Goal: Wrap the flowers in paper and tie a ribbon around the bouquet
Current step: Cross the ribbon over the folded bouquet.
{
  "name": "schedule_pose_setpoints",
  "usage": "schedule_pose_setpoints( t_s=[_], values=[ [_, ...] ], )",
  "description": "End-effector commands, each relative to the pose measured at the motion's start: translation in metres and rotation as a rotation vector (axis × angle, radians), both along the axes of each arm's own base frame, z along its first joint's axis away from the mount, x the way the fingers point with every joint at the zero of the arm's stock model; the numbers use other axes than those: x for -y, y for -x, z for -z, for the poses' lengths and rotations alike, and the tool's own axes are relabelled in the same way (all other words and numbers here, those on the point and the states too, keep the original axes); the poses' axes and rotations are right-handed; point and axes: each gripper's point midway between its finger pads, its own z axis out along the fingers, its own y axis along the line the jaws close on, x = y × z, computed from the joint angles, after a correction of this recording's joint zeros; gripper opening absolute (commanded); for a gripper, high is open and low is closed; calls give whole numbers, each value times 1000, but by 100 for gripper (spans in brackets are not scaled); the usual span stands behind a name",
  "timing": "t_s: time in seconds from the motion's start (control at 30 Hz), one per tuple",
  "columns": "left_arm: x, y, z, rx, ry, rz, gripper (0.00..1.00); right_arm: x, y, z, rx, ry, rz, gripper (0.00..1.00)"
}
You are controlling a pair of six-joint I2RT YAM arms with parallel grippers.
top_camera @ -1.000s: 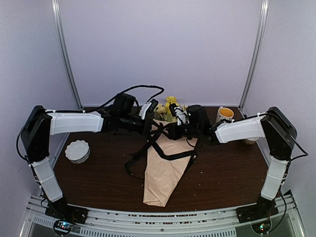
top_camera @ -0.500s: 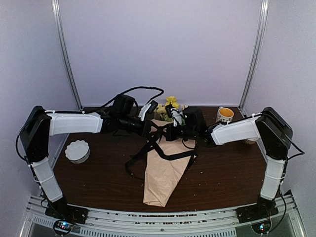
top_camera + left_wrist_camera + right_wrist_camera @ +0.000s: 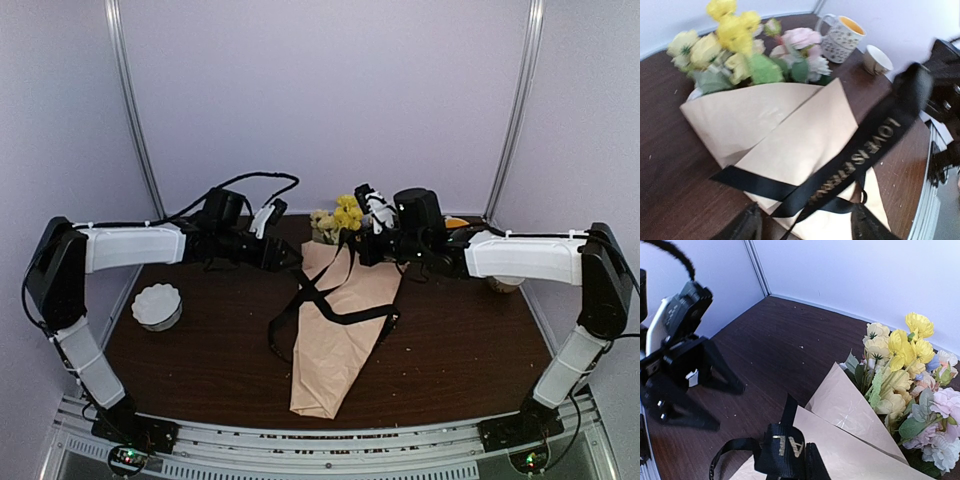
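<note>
Pinching the ribbon (image 3: 785, 452) tight, the right gripper (image 3: 362, 240) holds it above the bouquet (image 3: 335, 340) lying on the table (image 3: 460, 350); the left gripper (image 3: 805, 227) stands spread, ribbon passing loose between its fingers (image 3: 747, 227).

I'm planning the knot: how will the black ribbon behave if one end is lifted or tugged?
Probably floppy: the ribbon drapes in loose loops across the paper, holding no shape. Likely light and thin, since it bunches in the right claw. It crosses the paper, so a tug might shift that too.

The ribbon (image 3: 345, 316) lies across the bouquet (image 3: 330, 360); bowl (image 3: 157, 305) sits left.
</note>
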Motion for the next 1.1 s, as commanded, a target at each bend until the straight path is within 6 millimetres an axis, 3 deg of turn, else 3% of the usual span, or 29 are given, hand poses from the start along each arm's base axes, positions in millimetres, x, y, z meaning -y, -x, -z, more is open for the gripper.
schedule_pose_setpoints(
  t_s=[0.0,0.1,0.2,0.43,0.87,1.07],
  values=[
    [-37,-52,36,-153,-19,-185,58,8,3,0,23,117,5,0],
    [-42,-65,59,-213,-19,-199,58,7,7,-4,36,144,0,0],
    [-34,-67,70,-224,-29,-155,62,6,10,-4,34,156,-10,0],
    [-11,-68,76,-249,71,-63,66,8,12,3,19,154,-4,0],
    [-6,-75,107,-299,40,-54,64,11,16,8,3,164,-3,0],
    [-1,-75,102,-291,77,-35,51,12,18,11,-3,164,-6,0]
  ],
)
